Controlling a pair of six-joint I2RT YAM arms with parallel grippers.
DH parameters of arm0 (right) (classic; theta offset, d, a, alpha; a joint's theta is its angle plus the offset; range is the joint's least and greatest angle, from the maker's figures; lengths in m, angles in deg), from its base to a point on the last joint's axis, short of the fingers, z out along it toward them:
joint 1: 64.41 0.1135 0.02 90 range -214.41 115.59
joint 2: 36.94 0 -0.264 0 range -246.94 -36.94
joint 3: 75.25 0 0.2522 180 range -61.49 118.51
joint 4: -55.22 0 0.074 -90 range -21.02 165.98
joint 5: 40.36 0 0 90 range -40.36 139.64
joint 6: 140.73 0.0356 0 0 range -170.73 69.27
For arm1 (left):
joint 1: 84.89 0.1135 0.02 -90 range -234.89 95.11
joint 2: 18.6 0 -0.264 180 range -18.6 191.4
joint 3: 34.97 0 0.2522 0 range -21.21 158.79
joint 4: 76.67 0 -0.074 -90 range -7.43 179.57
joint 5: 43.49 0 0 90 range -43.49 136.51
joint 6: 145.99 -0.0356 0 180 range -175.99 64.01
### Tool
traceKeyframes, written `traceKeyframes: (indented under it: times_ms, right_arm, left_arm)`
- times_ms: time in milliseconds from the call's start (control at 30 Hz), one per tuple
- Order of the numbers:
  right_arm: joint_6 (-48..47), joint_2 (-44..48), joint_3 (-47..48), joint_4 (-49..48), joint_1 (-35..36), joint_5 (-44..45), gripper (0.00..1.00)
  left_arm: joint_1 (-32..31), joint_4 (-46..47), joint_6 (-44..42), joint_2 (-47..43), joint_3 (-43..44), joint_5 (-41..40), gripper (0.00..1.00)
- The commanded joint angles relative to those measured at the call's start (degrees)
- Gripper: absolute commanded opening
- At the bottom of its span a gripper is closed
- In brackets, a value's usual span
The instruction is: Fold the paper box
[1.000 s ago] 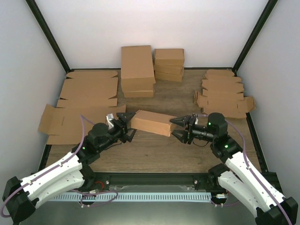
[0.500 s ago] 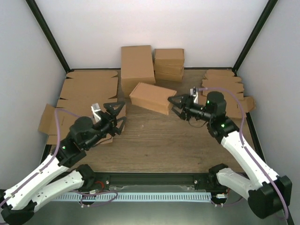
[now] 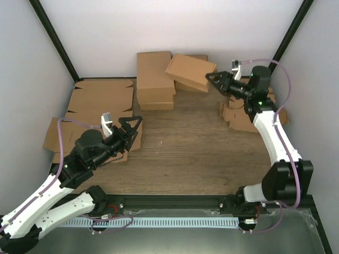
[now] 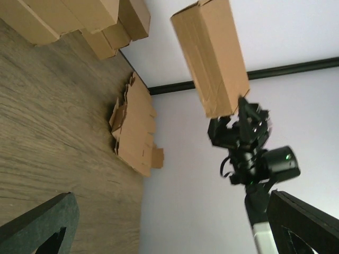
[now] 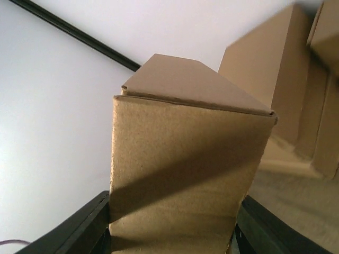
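A: From above, where is the box (image 3: 190,72)?
B: Aloft at the back, tilted, by the stacked boxes (image 3: 154,79); the right claw (image 3: 211,79) grips its end. The left claw (image 3: 131,129) gapes wide, holding nothing, by flat sheets (image 3: 100,100).
A: Left wrist?
B: The box hangs against the wall (image 4: 185,211), clear of the tabletop (image 4: 47,121), pinched at one end.
A: Right wrist?
B: The box fills the view between both fingers (image 5: 85,227).

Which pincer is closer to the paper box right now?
Right. The right pincer grips the paper box by its end, holding it aloft near the stacked boxes at the back. The left pincer hangs open, well apart from it, over the flat cardboard sheets.
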Motion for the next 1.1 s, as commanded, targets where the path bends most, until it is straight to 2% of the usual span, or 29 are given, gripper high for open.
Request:
traceKeyframes:
  times_ms: [0,300,567,800,1067]
  right_arm:
    - [-11.3,-7.0,10.0,2.1,-3.2,-4.8,0.41]
    - [-22.7,-24.6,28.2,5.4,-5.4,-10.0,0.41]
    - [-28.0,-38.8,43.0,5.7,-5.6,-10.8,0.41]
    - [-30.9,-50.6,56.8,7.2,-6.7,-13.6,0.41]
    - [-34.0,-57.7,62.3,4.4,-7.2,-13.6,0.41]
  left_arm:
    - [-0.1,-1.1,-5.6,0.3,0.5,0.8,1.0]
    - [-0.1,-3.1,-11.0,2.2,1.3,2.1,1.0]
    - [0.0,-6.7,-14.0,1.9,1.9,-0.2,1.0]
    - [0.0,-6.3,-14.3,4.1,1.2,0.1,1.0]
    - [0.0,-6.7,-16.1,6.2,3.3,-1.5,1.0]
